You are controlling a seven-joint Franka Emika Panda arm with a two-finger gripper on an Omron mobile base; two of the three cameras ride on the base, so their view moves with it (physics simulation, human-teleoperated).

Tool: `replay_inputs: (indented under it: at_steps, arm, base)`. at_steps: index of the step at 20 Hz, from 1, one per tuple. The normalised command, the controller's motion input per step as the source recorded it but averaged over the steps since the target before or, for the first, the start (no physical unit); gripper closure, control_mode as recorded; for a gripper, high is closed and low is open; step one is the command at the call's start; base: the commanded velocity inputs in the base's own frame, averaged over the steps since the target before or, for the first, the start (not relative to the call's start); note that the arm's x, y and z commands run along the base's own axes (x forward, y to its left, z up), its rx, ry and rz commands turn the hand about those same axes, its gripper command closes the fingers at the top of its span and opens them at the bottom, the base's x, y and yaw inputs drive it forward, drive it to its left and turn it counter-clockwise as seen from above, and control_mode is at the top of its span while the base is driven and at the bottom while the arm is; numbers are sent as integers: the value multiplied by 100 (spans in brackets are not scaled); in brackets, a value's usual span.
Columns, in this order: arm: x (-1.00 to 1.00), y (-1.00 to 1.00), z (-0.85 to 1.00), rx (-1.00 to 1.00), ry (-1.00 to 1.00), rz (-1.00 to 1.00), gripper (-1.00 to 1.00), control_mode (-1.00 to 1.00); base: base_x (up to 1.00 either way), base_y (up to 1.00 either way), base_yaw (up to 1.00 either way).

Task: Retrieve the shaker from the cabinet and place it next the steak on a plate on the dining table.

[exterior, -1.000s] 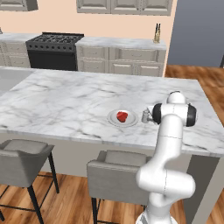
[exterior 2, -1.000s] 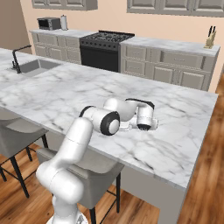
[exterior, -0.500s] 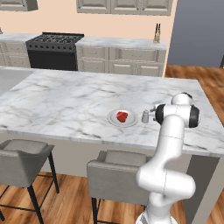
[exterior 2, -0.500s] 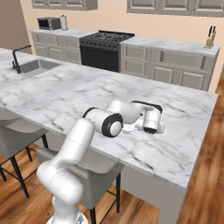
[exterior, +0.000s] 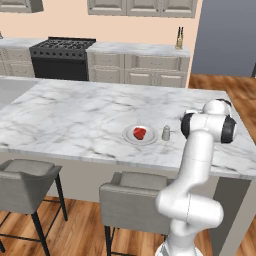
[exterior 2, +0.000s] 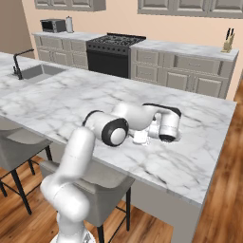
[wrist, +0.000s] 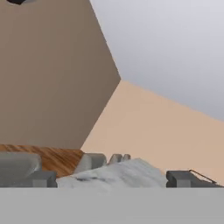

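Shaker set down beside the plate.
The small grey metallic shaker [exterior: 166, 133] stands at 3 o'clock of the round pale plate [exterior: 128, 138] holding red steak [exterior: 140, 133]; my gripper's [wrist: 111, 179] fingers look apart, empty.

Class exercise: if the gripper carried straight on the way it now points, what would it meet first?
Judging by the hand view, nothing close: past the dining table edge the line looks free until the far beige wall, though depth is hard to judge.

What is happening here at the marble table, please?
A white robot arm is working at the dining table. The shaker stands upright on the marble just beside the plate, which holds the steak. Nothing grips the shaker. The arm's hand is near it, at the table's right part. So the shaker seems already placed next to the steak.
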Motion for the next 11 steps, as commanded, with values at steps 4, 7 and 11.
replay_inputs:
  at_steps: [4, 7, 11]
  arm:
    - [-100, 50, 100, -7, -27, -2, -100, -100]
    - [-100, 33, 100, 0, -31, 0, -100, -100]
    - [-100, 23, 97, -1, -39, -1, -100, -100]
  base:
    - [0, 0, 0]
    - [0, 0, 0]
    - [0, 0, 0]
